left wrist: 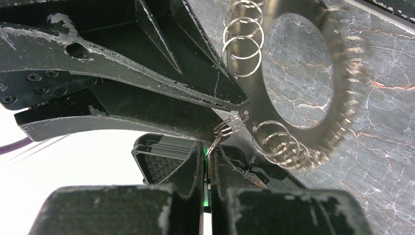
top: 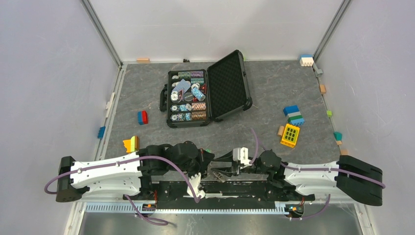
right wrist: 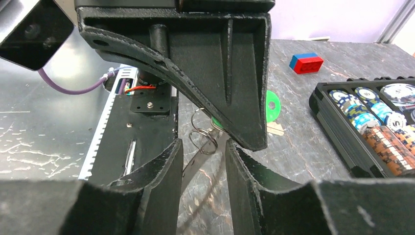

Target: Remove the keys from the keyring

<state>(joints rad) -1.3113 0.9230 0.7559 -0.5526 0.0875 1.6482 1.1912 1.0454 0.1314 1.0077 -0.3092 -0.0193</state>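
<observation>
The left gripper [left wrist: 205, 147] is clenched, its scuffed black matte fingers pinching a thin bright green tag [right wrist: 271, 105] edge-on. A small wire split ring [left wrist: 227, 126] hangs just beyond its tips. The right gripper [right wrist: 204, 147] is partly open, its ribbed, curved fingers standing apart on either side of the keyring's flat grey metal. Whether they touch the metal cannot be told.

The keyring [left wrist: 323, 142], a large thin metal hoop, hangs blurred between the two arms above the marbled grey table [left wrist: 381, 161]. Along its edge hang clusters of small shiny rings. Off to one side lies a black case [right wrist: 342, 142] of striped round chips [right wrist: 364, 110].
</observation>
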